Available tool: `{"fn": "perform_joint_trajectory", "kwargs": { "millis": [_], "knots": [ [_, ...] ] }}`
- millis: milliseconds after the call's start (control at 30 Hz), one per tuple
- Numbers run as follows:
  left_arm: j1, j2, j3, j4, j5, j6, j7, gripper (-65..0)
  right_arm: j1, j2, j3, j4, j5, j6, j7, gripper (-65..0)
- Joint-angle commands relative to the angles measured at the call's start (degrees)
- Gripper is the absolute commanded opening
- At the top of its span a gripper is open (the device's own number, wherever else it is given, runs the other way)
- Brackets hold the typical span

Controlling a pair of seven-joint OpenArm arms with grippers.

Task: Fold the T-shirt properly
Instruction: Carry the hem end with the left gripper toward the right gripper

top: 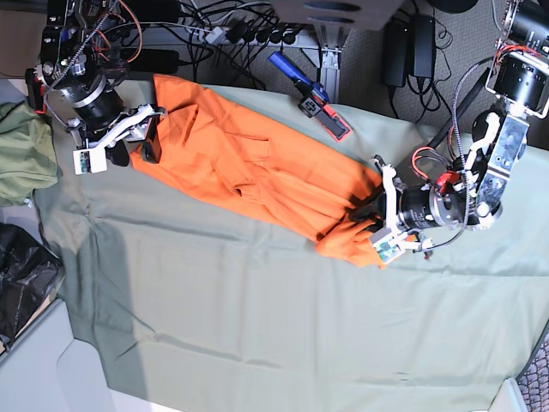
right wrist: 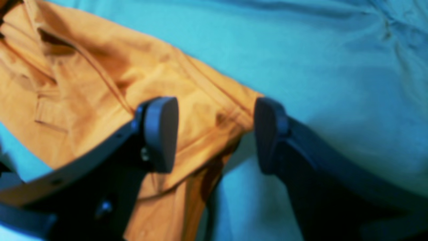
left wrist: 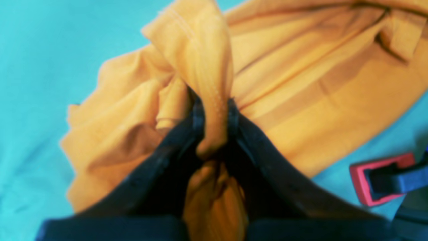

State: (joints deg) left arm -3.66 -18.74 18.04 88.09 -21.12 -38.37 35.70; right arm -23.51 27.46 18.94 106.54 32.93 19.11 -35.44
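Left fingers (left wrist: 214,112) pinched tight on a bunched fold of the orange T-shirt (left wrist: 301,93), cloth gathered between the pads and pulled up off the bench. Right fingers (right wrist: 215,134) spread wide, gripping nothing, poised over the shirt's far end where a hemmed edge meets the grey-green cloth (right wrist: 334,60). In the base view the T-shirt (top: 249,172) lies stretched diagonally across the upper bench (top: 257,326), rumpled near the left fingers (top: 371,225). A blue and red clamp tool (top: 310,96) sits at the back edge; an olive garment (top: 21,154) lies beside the bench; cables and power strips (top: 232,30) crowd the floor behind.
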Motion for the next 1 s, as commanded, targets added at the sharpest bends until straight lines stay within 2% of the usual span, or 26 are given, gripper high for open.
{"fn": "perform_joint_trajectory", "kwargs": {
  "millis": [0, 67, 100, 200, 233, 500, 667, 733, 967],
  "knots": [
    [-1.05, 0.24, -0.26, 0.61, -1.57, 0.15, -1.20, -65.0, 0.15, 0.90, 0.61, 0.94, 0.26, 5.14, 2.05, -29.0],
    [-0.92, 0.87, -0.24, 0.61, -2.47, -0.02, -1.20, -65.0, 0.15, 0.83, 0.61, 0.92, 0.20, 5.14, 2.05, -29.0],
    [-0.92, 1.14, -0.15, 0.61, -3.10, 0.00, -1.22, -60.1, 0.15, 0.55, 0.61, 0.94, -0.33, 5.11, 2.08, -29.0],
    [-0.94, 1.77, 0.02, 0.61, -5.70, -0.02, -1.20, -38.0, 0.13, -0.81, 0.61, 0.92, -1.68, 5.11, 2.23, -29.0],
    [-0.94, 1.99, 0.02, 0.61, -7.04, -0.02, -1.20, -34.1, 0.13, -1.27, 0.61, 0.92, -1.81, 5.11, 2.19, -29.0],
    [-0.94, 4.57, 0.02, 0.61, -16.11, -0.50, 1.29, -33.3, -0.17, -3.43, 0.66, 0.92, -1.90, 5.07, 0.44, -29.0],
    [-0.83, 5.60, 0.04, 0.61, -25.27, -1.63, 6.01, -33.3, -0.17, -3.56, 1.40, 0.90, -1.92, 5.07, -0.61, -29.0],
    [-0.76, 5.60, 0.04, 0.61, -28.70, -1.63, 6.32, -33.3, -0.17, -3.54, 2.12, 0.74, -1.95, 5.07, -0.63, -29.0],
    [-0.81, 5.53, -2.58, 1.79, -30.14, -1.63, 6.60, -33.4, -0.17, -3.54, 6.14, -1.53, -1.79, 4.87, -0.63, -29.0]
  ]
}}
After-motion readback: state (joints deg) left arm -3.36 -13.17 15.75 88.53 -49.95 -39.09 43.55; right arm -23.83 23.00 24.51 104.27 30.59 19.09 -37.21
